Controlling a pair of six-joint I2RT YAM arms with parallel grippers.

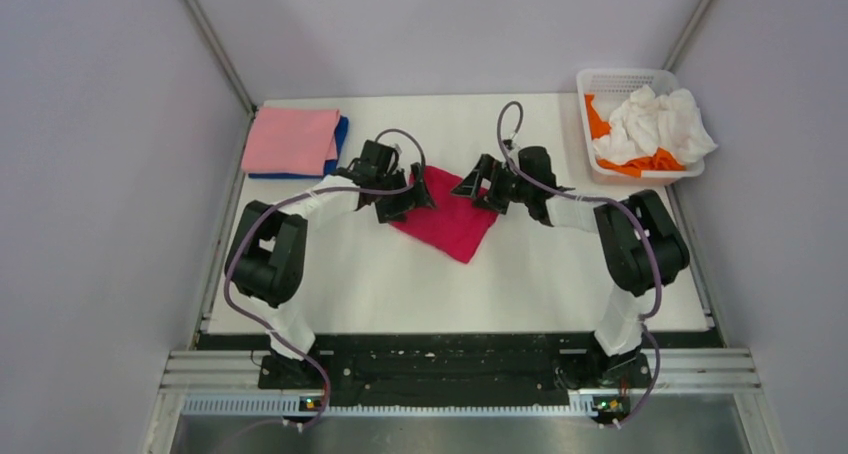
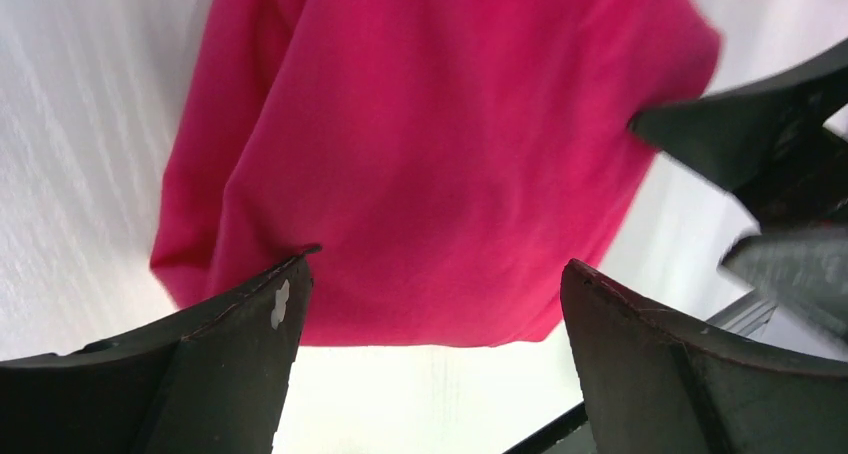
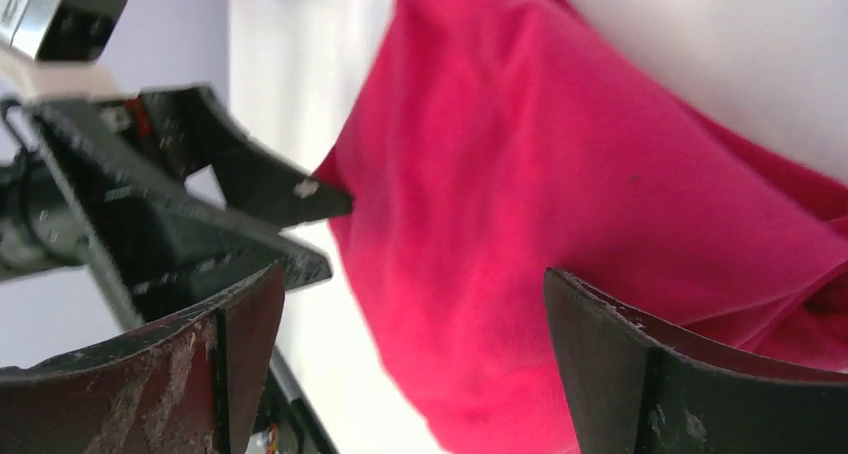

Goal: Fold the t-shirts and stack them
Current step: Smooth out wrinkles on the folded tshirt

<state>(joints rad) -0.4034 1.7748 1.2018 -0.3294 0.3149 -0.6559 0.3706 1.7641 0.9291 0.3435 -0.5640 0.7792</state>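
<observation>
The crimson-red t-shirt [image 1: 455, 222] lies folded into a small diamond at the table's middle. It fills the left wrist view [image 2: 440, 154] and the right wrist view [image 3: 560, 204]. My left gripper [image 1: 405, 196] is open and empty at the shirt's left corner. My right gripper [image 1: 482, 186] is open and empty at its upper right corner. A folded light pink shirt [image 1: 290, 140] lies on a folded blue one [image 1: 341, 136] at the back left. White [image 1: 655, 124] and orange [image 1: 600, 116] shirts lie crumpled in the basket.
The white mesh basket [image 1: 626, 78] stands at the table's back right corner. Grey walls close in the table on three sides. The black arm-mount rail [image 1: 440, 359] runs along the near edge.
</observation>
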